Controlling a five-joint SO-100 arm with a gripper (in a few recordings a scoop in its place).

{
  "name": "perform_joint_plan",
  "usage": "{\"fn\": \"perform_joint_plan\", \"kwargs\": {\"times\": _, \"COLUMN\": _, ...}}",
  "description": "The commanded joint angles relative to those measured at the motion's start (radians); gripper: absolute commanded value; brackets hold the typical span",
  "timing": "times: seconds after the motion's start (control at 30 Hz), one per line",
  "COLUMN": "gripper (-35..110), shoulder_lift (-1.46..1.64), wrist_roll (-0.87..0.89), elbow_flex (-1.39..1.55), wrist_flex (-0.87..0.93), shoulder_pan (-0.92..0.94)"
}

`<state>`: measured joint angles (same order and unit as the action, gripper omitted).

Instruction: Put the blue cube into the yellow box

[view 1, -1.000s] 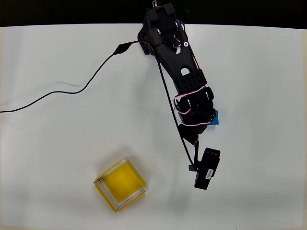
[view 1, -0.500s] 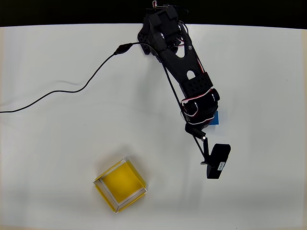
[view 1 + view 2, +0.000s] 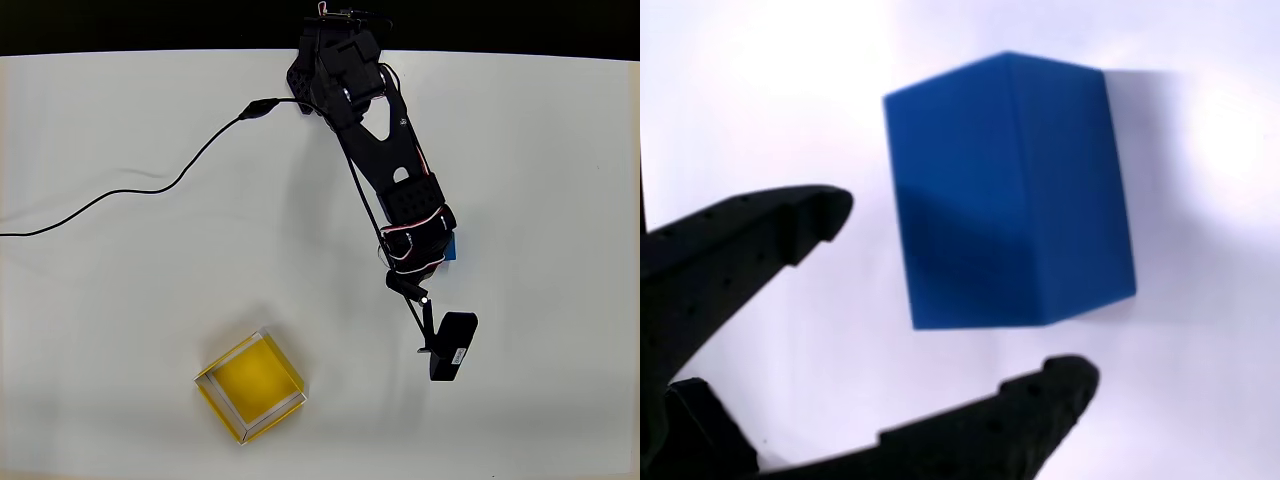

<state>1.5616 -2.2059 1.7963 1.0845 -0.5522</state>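
Note:
The blue cube point(image 3: 1010, 190) stands on the white table close in front of my gripper point(image 3: 950, 295) in the wrist view. The gripper is open, one black finger point(image 3: 790, 235) to the cube's left and the other point(image 3: 1040, 400) below it, neither touching it. From overhead, just a blue sliver of the cube point(image 3: 454, 247) peeks out at the right of the black arm's wrist point(image 3: 415, 235), which hides the rest. The yellow box point(image 3: 250, 388), an open square tray with pale rims, lies well away to the lower left and has nothing in it.
A black camera module point(image 3: 450, 345) hangs on a stalk just below the wrist. A black cable point(image 3: 150, 190) snakes across the left half of the white table point(image 3: 560, 150). The table's far edge meets a dark band at the top.
The arm has swung slightly to the right and stretched out, carrying the camera module rightward. The cube and the yellow box have not moved.

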Motion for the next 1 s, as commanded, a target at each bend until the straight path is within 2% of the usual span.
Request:
{"fn": "perform_joint_plan", "kwargs": {"times": 0.0, "gripper": 42, "shoulder_lift": 0.032, "wrist_roll": -0.02, "elbow_flex": -0.008, "wrist_flex": -0.037, "shoulder_pan": -0.02}}
{"fn": "perform_joint_plan", "kwargs": {"times": 0.63, "gripper": 40, "shoulder_lift": -0.061, "wrist_roll": 0.021, "elbow_flex": 0.029, "wrist_flex": -0.137, "shoulder_pan": -0.086}}
{"fn": "perform_joint_plan", "kwargs": {"times": 0.97, "gripper": 30, "shoulder_lift": -0.101, "wrist_roll": 0.014, "elbow_flex": 0.041, "wrist_flex": -0.179, "shoulder_pan": -0.087}}
